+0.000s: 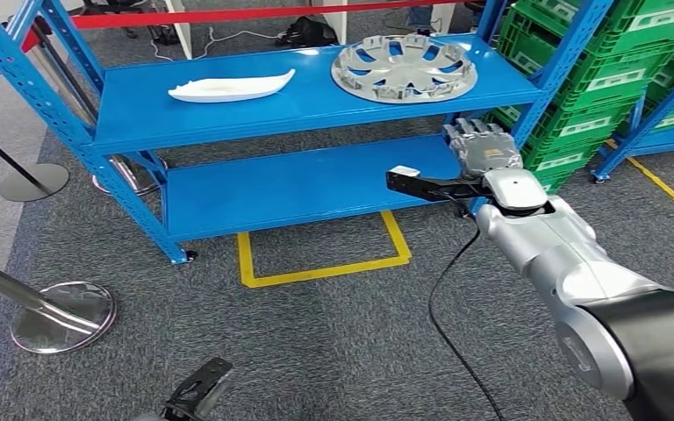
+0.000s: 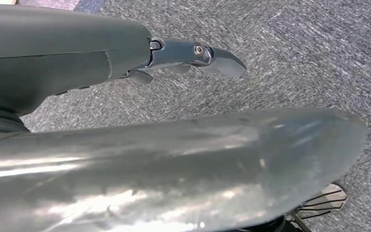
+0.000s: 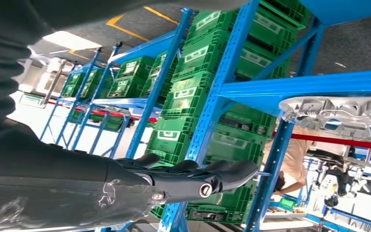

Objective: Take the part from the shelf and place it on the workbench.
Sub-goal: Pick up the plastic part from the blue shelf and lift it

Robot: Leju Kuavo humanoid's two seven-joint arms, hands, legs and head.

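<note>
Two parts lie on the top level of the blue steel shelf [image 1: 228,110]: a round silver plastic wheel cover [image 1: 404,68] with spoked cut-outs toward its right end, and a long white curved plastic trim piece [image 1: 231,88] toward its left, well apart from each other. From the head view the silver right arm reaches forward from the lower right, and the right hand [image 1: 483,145] hangs in front of the shelf's right upright, below the top level and beside the edge of the lower one, touching nothing; its dark fingers [image 3: 198,174] lie straight and close alongside each other, holding nothing. In the right wrist view the wheel cover [image 3: 338,113] sits on the shelf edge beyond those fingers, with stacked green plastic crates [image 3: 198,96] behind. The left hand [image 2: 188,53] hangs over the grey carpet [image 2: 294,48] with nothing in it, its visible fingers extended.
</note>
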